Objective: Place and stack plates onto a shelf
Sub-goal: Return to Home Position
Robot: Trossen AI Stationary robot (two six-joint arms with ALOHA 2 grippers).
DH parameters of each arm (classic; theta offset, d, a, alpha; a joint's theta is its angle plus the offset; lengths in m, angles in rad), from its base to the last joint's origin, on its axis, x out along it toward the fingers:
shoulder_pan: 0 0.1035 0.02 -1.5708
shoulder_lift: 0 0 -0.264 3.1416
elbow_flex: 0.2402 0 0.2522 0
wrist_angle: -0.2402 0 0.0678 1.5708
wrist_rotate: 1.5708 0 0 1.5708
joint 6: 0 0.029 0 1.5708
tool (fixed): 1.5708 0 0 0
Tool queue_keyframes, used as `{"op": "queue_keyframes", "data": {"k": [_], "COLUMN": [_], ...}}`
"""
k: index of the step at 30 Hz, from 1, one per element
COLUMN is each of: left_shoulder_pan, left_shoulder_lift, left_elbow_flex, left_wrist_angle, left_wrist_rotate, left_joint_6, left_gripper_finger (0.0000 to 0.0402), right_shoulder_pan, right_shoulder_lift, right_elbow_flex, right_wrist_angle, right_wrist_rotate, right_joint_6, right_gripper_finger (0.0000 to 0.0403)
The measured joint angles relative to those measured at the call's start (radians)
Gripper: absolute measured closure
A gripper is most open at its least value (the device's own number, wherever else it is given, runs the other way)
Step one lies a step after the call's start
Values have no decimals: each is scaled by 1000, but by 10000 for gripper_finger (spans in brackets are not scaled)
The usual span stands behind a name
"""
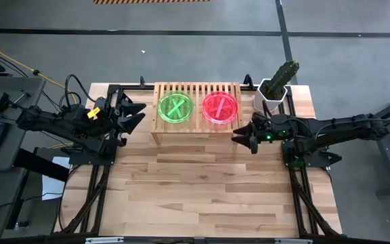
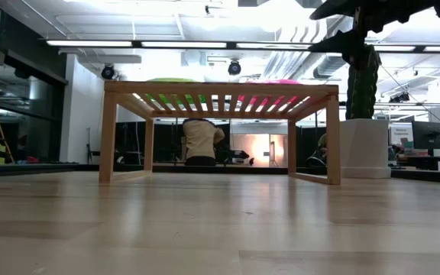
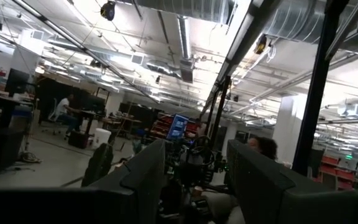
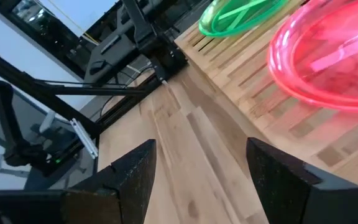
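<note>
A neon green plate stack (image 1: 176,108) and a pink-red plate stack (image 1: 220,107) rest side by side on the slatted top of the light-wood shelf (image 1: 196,90) at the table's far edge. From the low view the shelf (image 2: 220,90) stands on its short legs with both stacks' rims showing on top. My left gripper (image 1: 137,114) hovers open just left of the shelf, holding nothing. My right gripper (image 1: 241,133) is open just right of the shelf's near corner, empty; its wrist view shows the pink-red plates (image 4: 331,59) and green plates (image 4: 241,15) ahead.
A cactus in a white pot (image 1: 275,91) stands at the table's far right corner, next to the shelf. The plank tabletop (image 1: 202,183) stretches bare toward the near edge. People sit at desks in the room beyond.
</note>
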State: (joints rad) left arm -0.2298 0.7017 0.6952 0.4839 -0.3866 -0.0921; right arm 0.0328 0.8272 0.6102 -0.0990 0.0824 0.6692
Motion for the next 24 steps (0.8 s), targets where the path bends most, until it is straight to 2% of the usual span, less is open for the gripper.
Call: {"op": "queue_keyframes", "data": {"k": [7, 16, 24], "left_shoulder_pan": [0, 0, 0], "left_shoulder_lift": [0, 0, 0], "left_elbow_flex": [0, 0, 0], "left_wrist_angle": [0, -1, -3], "left_wrist_rotate": [-11, -40, -76], "left_joint_6": [0, 0, -1], "left_gripper_finger": [239, 239, 239], "right_shoulder_pan": [0, 0, 0], "right_shoulder_lift": [0, -10, -124], "right_elbow_flex": [0, 0, -51], "right_wrist_angle": [0, -84, -171], "right_wrist_rotate": [-6, -120, -125], "right_joint_6": [-16, -71, -120], "right_gripper_finger": [171, 171, 178]}}
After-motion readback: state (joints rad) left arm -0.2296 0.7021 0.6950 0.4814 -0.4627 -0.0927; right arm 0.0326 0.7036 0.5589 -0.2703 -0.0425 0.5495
